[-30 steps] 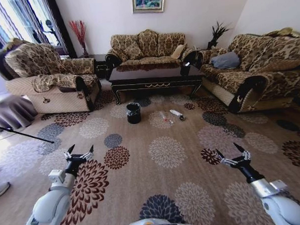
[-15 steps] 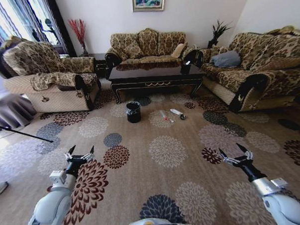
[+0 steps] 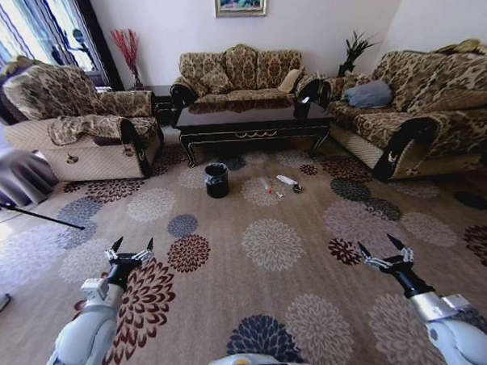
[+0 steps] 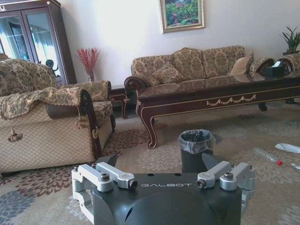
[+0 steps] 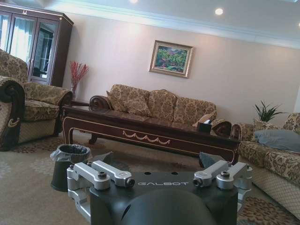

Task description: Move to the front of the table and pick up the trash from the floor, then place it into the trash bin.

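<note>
Ahead, patterned floor (image 3: 273,310) runs to the table (image 3: 253,121), which stands between the sofas. Trash bin (image 3: 217,180), black with a clear liner, sits on the carpet just before the table's front. Trash (image 3: 278,186) lies beside it toward the robot's right: clear bottle, white wrapper, dark scrap. Left gripper (image 3: 130,246) and right gripper (image 3: 384,249) hover well above the carpet, well short of the trash, fingers spread wide, both empty.
</note>
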Controlling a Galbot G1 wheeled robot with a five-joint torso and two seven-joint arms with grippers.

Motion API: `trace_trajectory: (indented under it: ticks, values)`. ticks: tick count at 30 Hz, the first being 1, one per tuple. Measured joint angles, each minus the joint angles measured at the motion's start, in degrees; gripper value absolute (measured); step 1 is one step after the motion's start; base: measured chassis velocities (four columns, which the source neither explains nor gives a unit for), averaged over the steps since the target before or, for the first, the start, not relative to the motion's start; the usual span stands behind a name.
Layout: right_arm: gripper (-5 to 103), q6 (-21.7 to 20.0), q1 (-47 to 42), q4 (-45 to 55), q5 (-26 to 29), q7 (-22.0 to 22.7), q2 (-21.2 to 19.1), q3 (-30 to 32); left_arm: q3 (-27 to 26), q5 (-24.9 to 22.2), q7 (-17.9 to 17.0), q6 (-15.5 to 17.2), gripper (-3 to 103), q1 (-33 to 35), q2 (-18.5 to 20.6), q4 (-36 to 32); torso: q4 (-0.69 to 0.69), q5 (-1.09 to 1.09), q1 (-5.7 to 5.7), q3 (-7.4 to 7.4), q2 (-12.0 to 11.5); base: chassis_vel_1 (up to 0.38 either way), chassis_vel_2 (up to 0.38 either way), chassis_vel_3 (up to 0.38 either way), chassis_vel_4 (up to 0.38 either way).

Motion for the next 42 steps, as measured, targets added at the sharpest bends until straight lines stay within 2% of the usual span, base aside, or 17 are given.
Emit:
trace_trajectory:
  ticks: [7,22,42]
  values:
    - [100,0.65,-0.42,-0.73,1.01,-2.03,0.73,0.17,-0.03,0.10,0.03,0.01,100,0.41,-0.28,-0.02,0.00,0.00,-0.79,-1.16,-1.93,0.000,0.000,0.000,0.000]
    - [100,2.57,-0.11,-1.72,0.97,-2.03,0.71,-0.08,0.02,0.07,-0.04,0.27,100,0.53,-0.54,-0.28,0.00,0.00,-1.80,-3.10,-4.91,-0.003,0.005,0.004,-0.007]
    - [100,3.04,-0.88,-1.40,2.28,-2.23,1.31,0.04,0.07,-0.08,-0.17,0.31,100,0.25,-0.52,0.46,-0.01,0.00,-3.39,-5.87,-9.27,0.000,0.000,0.000,0.000]
